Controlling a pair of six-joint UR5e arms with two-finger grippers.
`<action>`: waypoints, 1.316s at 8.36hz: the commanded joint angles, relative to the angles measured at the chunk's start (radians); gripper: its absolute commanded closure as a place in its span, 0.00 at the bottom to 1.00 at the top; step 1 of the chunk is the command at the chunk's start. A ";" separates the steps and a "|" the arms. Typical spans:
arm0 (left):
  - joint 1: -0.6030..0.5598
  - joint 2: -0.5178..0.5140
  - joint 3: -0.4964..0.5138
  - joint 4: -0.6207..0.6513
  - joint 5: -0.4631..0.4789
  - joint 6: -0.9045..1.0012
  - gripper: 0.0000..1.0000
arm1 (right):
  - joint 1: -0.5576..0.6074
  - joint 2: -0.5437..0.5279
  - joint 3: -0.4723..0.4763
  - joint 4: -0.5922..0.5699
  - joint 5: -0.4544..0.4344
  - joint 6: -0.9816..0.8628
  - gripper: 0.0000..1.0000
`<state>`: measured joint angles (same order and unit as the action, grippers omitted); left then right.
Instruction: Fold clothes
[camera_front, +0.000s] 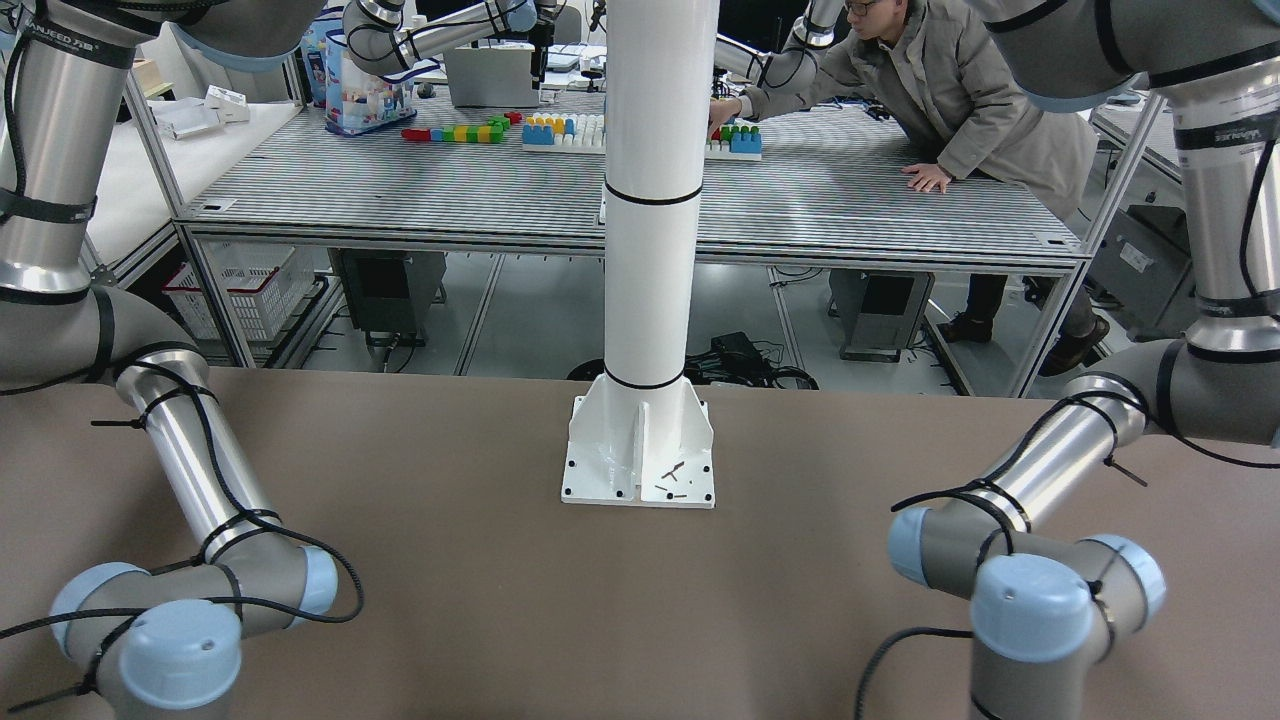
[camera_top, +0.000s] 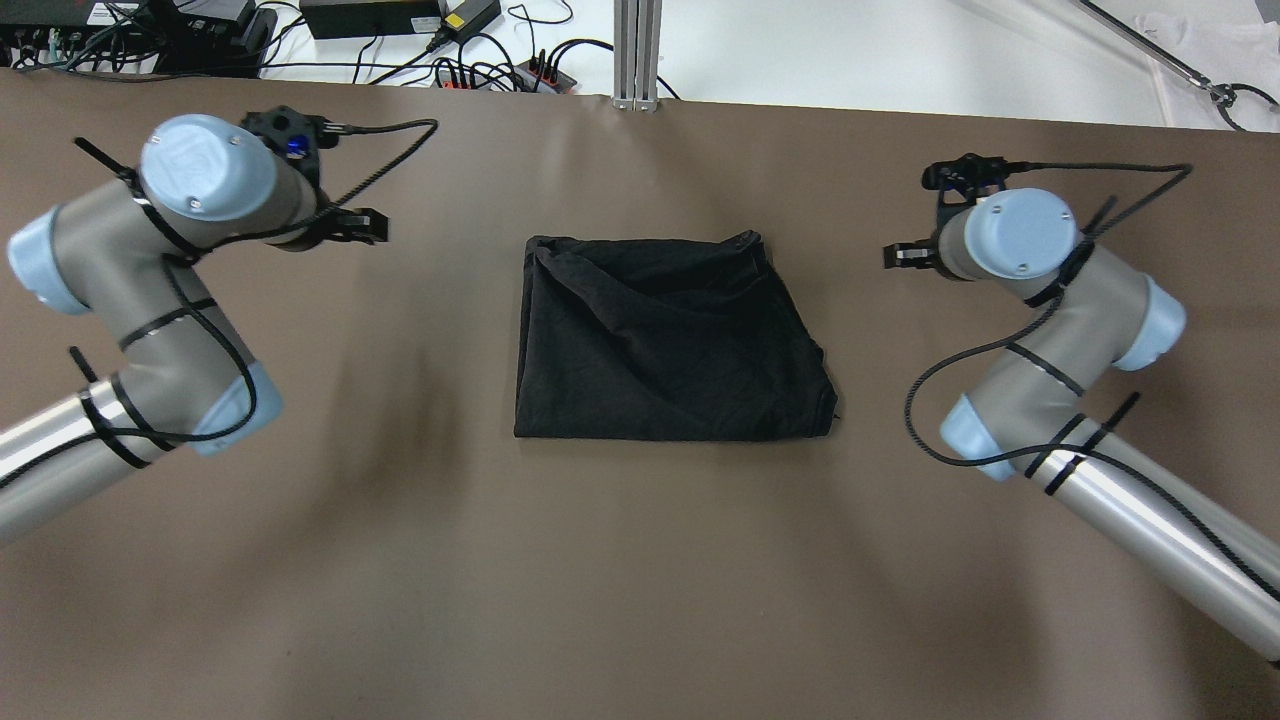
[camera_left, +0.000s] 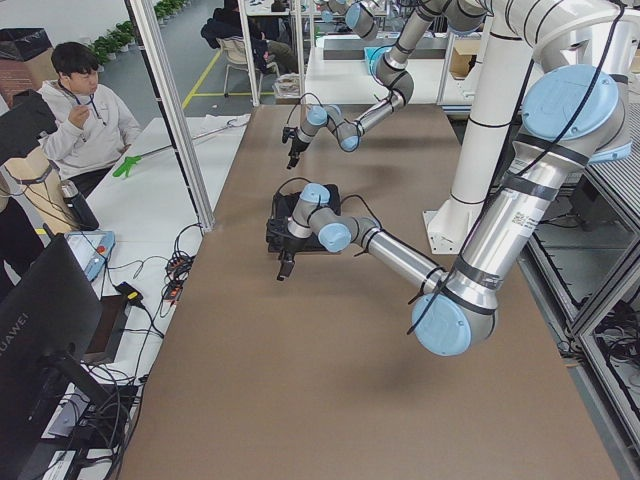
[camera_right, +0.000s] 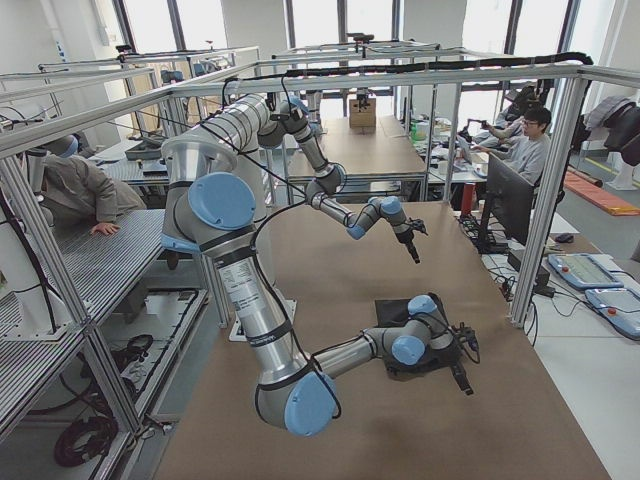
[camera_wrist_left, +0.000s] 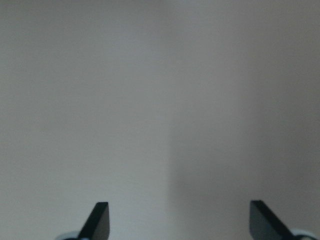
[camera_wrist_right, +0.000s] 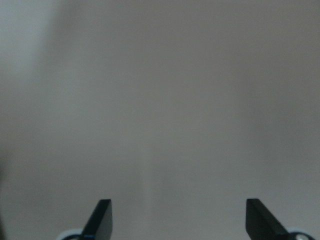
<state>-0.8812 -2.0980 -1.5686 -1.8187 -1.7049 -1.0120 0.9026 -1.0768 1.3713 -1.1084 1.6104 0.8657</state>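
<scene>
Left arm (camera_top: 110, 250) and right arm (camera_top: 1090, 300) look the same: grey joint housings, bare silver tubes, light-blue round end caps (camera_top: 205, 165) with small screws near the rim. A black braided cable (camera_top: 908, 400) runs outside each arm, strapped on with black ties (camera_top: 165, 318), tails sticking out. Black lettering (camera_front: 60, 35) on the upper segments, too small to read. Gripper fingertips (camera_wrist_left: 97, 222) are black, flat and wedge-shaped.

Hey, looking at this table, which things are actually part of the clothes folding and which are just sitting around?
For the job: black cloth, left gripper, right gripper, both open and empty.
Just around: white pillar, toy blocks, power brick, person in grey coat.
</scene>
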 joint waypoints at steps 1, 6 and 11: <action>-0.192 0.166 -0.002 -0.002 -0.015 0.412 0.00 | 0.157 -0.152 0.012 0.002 0.008 -0.348 0.06; -0.510 0.329 -0.001 -0.010 0.025 0.823 0.00 | 0.510 -0.262 0.014 0.002 -0.001 -0.760 0.06; -0.536 0.400 -0.114 -0.031 0.039 0.743 0.00 | 0.558 -0.465 0.258 -0.022 -0.010 -0.775 0.06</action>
<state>-1.4203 -1.7172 -1.6488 -1.8424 -1.6756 -0.2473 1.4585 -1.4847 1.5653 -1.1161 1.6127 0.0807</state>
